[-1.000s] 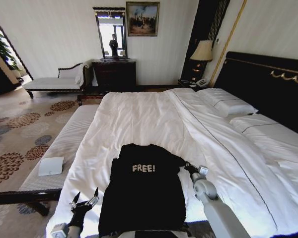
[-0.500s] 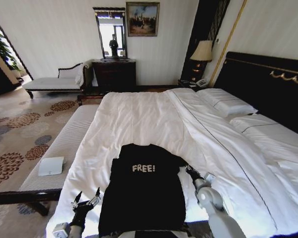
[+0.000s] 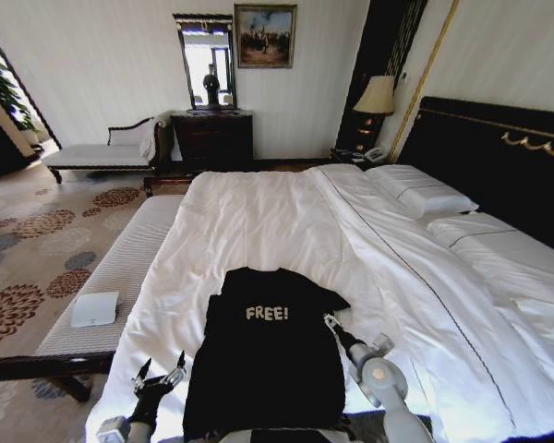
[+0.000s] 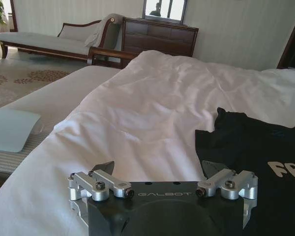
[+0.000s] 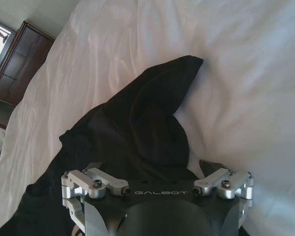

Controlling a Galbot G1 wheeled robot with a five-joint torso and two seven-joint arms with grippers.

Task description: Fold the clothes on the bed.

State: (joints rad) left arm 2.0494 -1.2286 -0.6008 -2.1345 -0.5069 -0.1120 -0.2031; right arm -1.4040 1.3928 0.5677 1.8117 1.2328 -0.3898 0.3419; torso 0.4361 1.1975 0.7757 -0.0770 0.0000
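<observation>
Black top: the black top [image 3: 264, 355] lies flat, chest up, on the white duvet [image 3: 258, 221] of the bed [image 3: 499, 166], near the side edge closest to the robot; the white "FREE!" lettering reads upright from the head camera
Sleeves: the short sleeve at about 2 o'clock of the lettering spreads out onto the duvet as a loose peaked flap; the sleeve at 10 o'clock is tucked closer to the body
Right claw: the right claw [image 3: 335, 325] sits at roughly 3 o'clock of the garment, right at the sleeve's lower edge, pointing toward 11 o'clock; its fingers stand apart with nothing between them
Left claw: the left claw [image 3: 160, 373] waits at 9 o'clock of the hem, just beside the fabric over bare duvet; fingers apart, empty
How it will handle: judged as light, limp cloth, it will sag and drag rather than hold shape, and may cling to the duvet below; nothing fragile here
Where to take hold: likely the sleeve edge or shoulder seam for the right claw, pinching only the black layer and not the duvet under it
Risk: grabbing duvet along with cloth, or bunching the fold
Nearby: a pale bench [image 3: 120, 268] runs along the bed at 9 o'clock
</observation>
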